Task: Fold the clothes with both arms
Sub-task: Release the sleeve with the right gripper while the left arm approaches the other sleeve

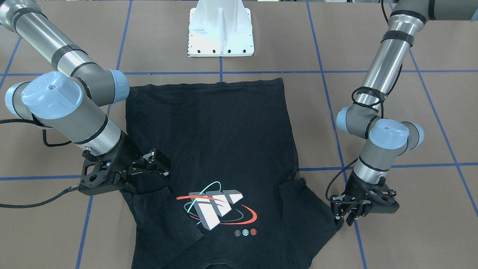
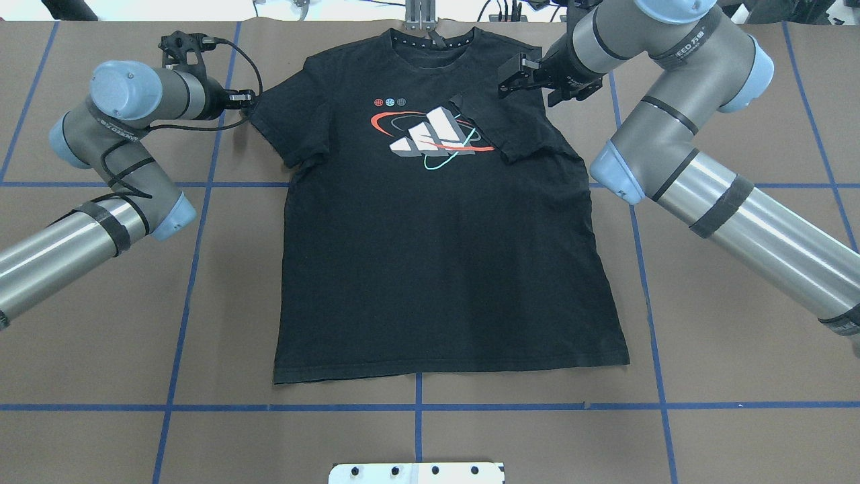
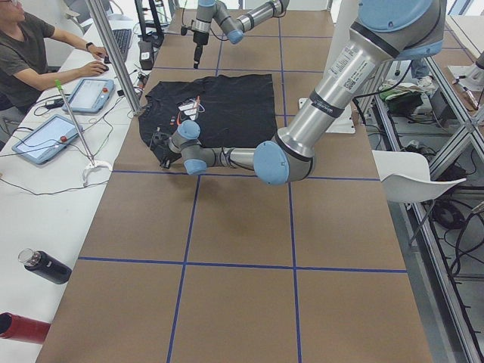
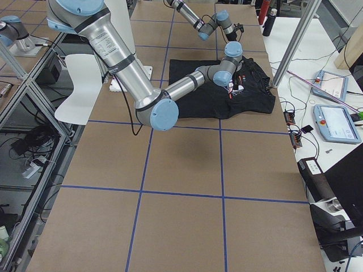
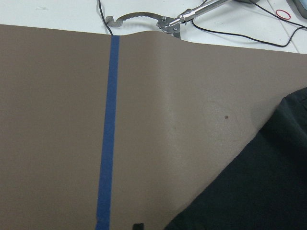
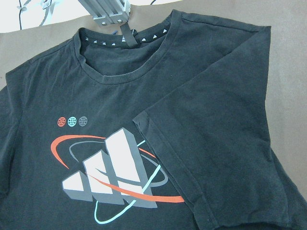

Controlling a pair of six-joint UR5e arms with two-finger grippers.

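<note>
The black T-shirt [image 2: 437, 269] lies flat on the table with its print [image 2: 433, 134] facing up and its collar away from the robot. One sleeve [image 2: 510, 128] is folded inward, and its hem covers the print's edge [image 6: 158, 143]. My right gripper [image 2: 514, 77] hovers open just above that folded sleeve and holds nothing. The other sleeve [image 2: 282, 128] lies spread out flat. My left gripper [image 1: 344, 218] is low at this sleeve's outer tip, with its fingers apart and pointing down. The left wrist view shows the shirt edge [image 5: 259, 191], the taped table, and a white bench with cables and a metal stand.
The white pedestal base [image 1: 221, 33] stands near the shirt's bottom hem. Blue tape lines [image 2: 416, 407] grid the brown table. A person [image 3: 30, 53] sits at a side bench beyond the collar end with tablets [image 3: 91, 94], and a metal post [image 3: 113, 53] stands there.
</note>
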